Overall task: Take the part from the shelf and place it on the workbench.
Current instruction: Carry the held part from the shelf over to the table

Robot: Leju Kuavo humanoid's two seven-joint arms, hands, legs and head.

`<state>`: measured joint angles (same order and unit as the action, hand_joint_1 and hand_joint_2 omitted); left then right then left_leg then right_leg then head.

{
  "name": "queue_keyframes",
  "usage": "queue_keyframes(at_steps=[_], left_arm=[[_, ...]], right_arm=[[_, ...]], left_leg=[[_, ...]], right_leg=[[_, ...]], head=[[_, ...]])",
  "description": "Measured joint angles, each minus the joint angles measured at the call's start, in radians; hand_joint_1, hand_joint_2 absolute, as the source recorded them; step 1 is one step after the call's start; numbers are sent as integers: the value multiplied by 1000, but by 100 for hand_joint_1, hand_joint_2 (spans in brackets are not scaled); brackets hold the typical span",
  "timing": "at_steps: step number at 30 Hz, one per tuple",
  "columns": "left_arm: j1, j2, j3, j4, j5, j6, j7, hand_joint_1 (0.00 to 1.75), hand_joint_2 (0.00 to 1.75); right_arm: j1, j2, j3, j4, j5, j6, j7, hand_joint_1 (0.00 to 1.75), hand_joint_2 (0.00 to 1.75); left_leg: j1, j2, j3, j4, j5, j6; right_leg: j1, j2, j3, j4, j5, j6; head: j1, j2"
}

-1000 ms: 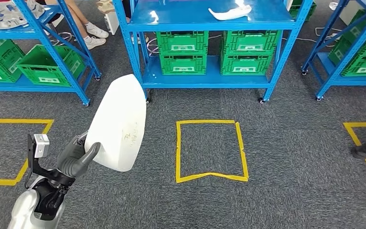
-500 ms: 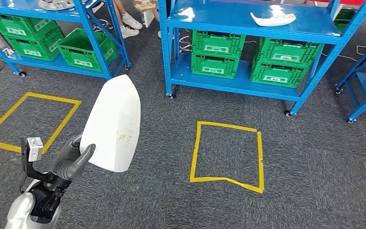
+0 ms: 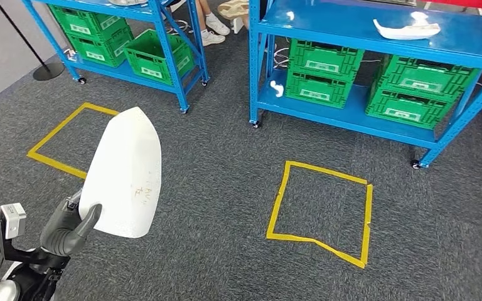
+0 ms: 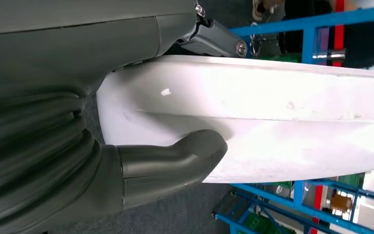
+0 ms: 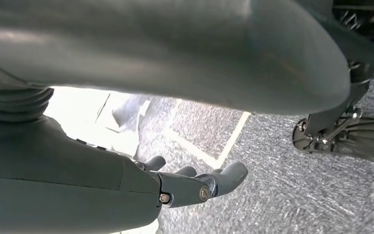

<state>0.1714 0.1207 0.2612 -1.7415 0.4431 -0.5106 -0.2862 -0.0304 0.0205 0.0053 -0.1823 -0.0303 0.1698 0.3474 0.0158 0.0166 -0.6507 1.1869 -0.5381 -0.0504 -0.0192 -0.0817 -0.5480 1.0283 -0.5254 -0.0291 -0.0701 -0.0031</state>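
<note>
Grip looks thin: left hand [image 3: 69, 227] pinches the white part [image 3: 124, 172] by its lower edge, lower left of frame; a sway could perhaps lever it loose onto the carpet [image 3: 226, 207].

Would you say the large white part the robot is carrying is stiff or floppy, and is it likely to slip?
The white part looks stiff: it stands up from the left robot hand without sagging. It is probably light for its size, since one hand carries it by its lower edge. Its smooth, curved surface could slip under the thumb.
</note>
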Motion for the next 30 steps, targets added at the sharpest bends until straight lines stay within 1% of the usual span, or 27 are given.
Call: queue_keyframes(at_steps=[1, 2, 3, 4, 6, 7, 8, 10, 11, 12, 13, 14, 15, 17, 18, 19, 20, 21, 22, 23, 24, 25, 26, 27, 28, 29, 30], left_arm=[[3, -3, 6, -8, -1, -1, 3, 175, 175], [5, -6, 11, -17, -2, -2, 6, 175, 175], [7, -9, 17, -23, -3, -2, 8, 175, 175], [11, -12, 22, -27, -4, -3, 11, 175, 175], [20, -16, 34, -33, -8, -3, 16, 175, 175], [23, -19, 40, -37, -10, -3, 17, 175, 175], [24, -22, 46, -42, -11, -3, 20, 175, 175], [28, -29, 55, -53, -13, -3, 28, 175, 175], [32, -34, 59, -58, -14, -3, 35, 175, 175], [38, -37, 63, -64, -17, -3, 41, 175, 175], [44, -40, 68, -70, -19, -4, 47, 175, 175], [50, -41, 75, -77, -21, -5, 54, 175, 175], [55, -42, 83, -85, -22, -6, 61, 175, 175], [60, -42, 97, -102, -22, -9, 80, 175, 175], [62, -42, 104, -111, -23, -11, 89, 175, 175], [65, -42, 111, -120, -23, -13, 98, 175, 175], [69, -42, 118, -128, -23, -14, 105, 175, 175], [73, -42, 126, -135, -23, -15, 110, 175, 175], [75, -41, 134, -141, -23, -17, 113, 175, 175], [76, -40, 140, -146, -23, -18, 117, 175, 175], [75, -38, 146, -149, -23, -19, 121, 175, 175], [75, -37, 149, -152, -23, -21, 126, 175, 175], [75, -35, 152, -154, -22, -21, 132, 175, 175], [76, -33, 153, -155, -19, -22, 138, 175, 175], [78, -30, 156, -155, -16, -22, 144, 175, 175], [80, -26, 158, -155, -11, -22, 148, 175, 175], [81, -23, 160, -155, -7, -22, 151, 175, 175]], right_arm=[[-1, 1, 1, 0, 1, 0, 0, 0, 0], [-2, 3, 2, 0, 3, 0, 0, 0, 0], [-3, 4, 3, 0, 6, 0, 0, 0, 0], [-4, 4, 6, 0, 9, 0, 0, 0, 0], [-7, 7, 13, -1, 16, 0, 1, 0, 0], [-8, 8, 17, -1, 18, 0, 3, 0, 0], [-8, 9, 20, -2, 20, 0, 4, 0, 0], [-6, 9, 24, -2, 25, 0, 1, 0, 0], [-4, 10, 26, -2, 28, 0, -1, 0, 0], [-2, 10, 27, -2, 31, 0, 0, 0, 0], [-1, 10, 28, -2, 33, 0, 3, 0, 0], [-1, 10, 30, -2, 35, 0, 7, 0, 0], [-2, 11, 32, -2, 37, 0, 9, 0, 0], [-5, 12, 37, -2, 39, 0, 9, 0, 0], [-7, 14, 40, -2, 39, 0, 5, 0, 0], [-9, 17, 42, -2, 40, 0, 2, 0, 0], [-13, 20, 43, -2, 40, 0, 0, 0, 0], [-16, 24, 44, -2, 39, 0, 0, 0, 0], [-20, 28, 44, -2, 39, -1, 0, 0, 0], [-22, 31, 44, -2, 39, -1, 0, 0, 0], [-24, 35, 45, -3, 38, -2, -1, 0, 0], [-24, 36, 45, -3, 38, -3, -2, 0, 0], [-23, 37, 45, -2, 38, -3, -2, 0, 0], [-23, 38, 45, -2, 38, -3, -1, 0, 0], [-23, 39, 45, -2, 38, -3, -1, 0, 0], [-23, 39, 45, -2, 39, -3, 0, 0, 0], [-24, 40, 45, -2, 39, -3, 0, 0, 0]], left_leg=[[-4, 24, 40, -69, 20, 4], [-7, 42, 69, -122, 34, 10], [-11, 53, 83, -151, 38, 17], [-15, 52, 83, -158, 36, 23], [-12, 27, 80, -162, 43, 36], [-10, 16, 80, -165, 46, 43], [-7, 5, 81, -169, 50, 49], [-6, -19, 79, -171, 54, 57], [-6, -33, 76, -170, 56, 59], [-7, -48, 74, -168, 57, 60], [-7, -62, 72, -166, 57, 60], [-7, -77, 70, -162, 57, 59], [-7, -92, 68, -159, 57, 58], [-8, -119, 63, -152, 57, 49], [-8, -131, 59, -150, 59, 42], [-6, -143, 55, -150, 62, 34], [-4, -154, 49, -153, 66, 26], [-2, -162, 45, -155, 69, 19], [-2, -152, 40, -151, 67, 13], [-3, -128, 29, -131, 53, 8], [-4, -95, 11, -92, 27, 4], [-5, -60, -14, -36, -6, 0], [-4, -40, -42, 28, -38, -5], [-2, -30, -63, 78, -57, -8], [0, -25, -70, 99, -59, -11], [2, -19, -58, 83, -43, -13], [3, -10, -27, 31, -14, -13]], right_leg=[[2, -12, 1, 1, -2, 3], [5, -22, 3, 2, -4, 8], [7, -32, 4, 3, -5, 13], [10, -41, 6, 2, -5, 19], [8, -55, 11, 0, -8, 32], [7, -42, 10, 8, -16, 38], [4, -16, 1, 33, -36, 43], [2, 49, -47, 146, -98, 47], [2, 67, -79, 212, -126, 47], [3, 75, -102, 259, -138, 47], [3, 79, -109, 270, -130, 45], [3, 82, -98, 242, -104, 43], [3, 92, -69, 181, -67, 40], [0, 133, -13, 59, -23, 33], [0, 148, 2, 25, -17, 30], [2, 155, 5, 15, -21, 27], [4, 145, 5, 12, -18, 24], [3, 131, 7, 8, -13, 17], [2, 119, 10, 3, -9, 9], [0, 104, 12, -3, -5, 1], [-1, 89, 14, -7, -2, -4], [1, 75, 14, -8, -2, -7], [2, 59, 14, -8, -2, -9], [3, 43, 13, -8, -3, -10], [3, 28, 13, -7, -4, -9], [3, 13, 14, -7, -5, -8], [3, -1, 17, -7, -7, -6]], head=[[0, 0], [0, 0], [0, 0], [0, 0], [0, 0], [1, 0], [3, 0], [7, 0], [8, 0], [9, 0], [9, 0], [9, 0], [9, 0], [8, 0], [8, 0], [8, 0], [8, 0], [9, 0], [7, 0], [4, 0], [1, 0], [-2, 0], [-3, 0], [-3, 0], [-3, 0], [-4, 0], [-4, 0]])
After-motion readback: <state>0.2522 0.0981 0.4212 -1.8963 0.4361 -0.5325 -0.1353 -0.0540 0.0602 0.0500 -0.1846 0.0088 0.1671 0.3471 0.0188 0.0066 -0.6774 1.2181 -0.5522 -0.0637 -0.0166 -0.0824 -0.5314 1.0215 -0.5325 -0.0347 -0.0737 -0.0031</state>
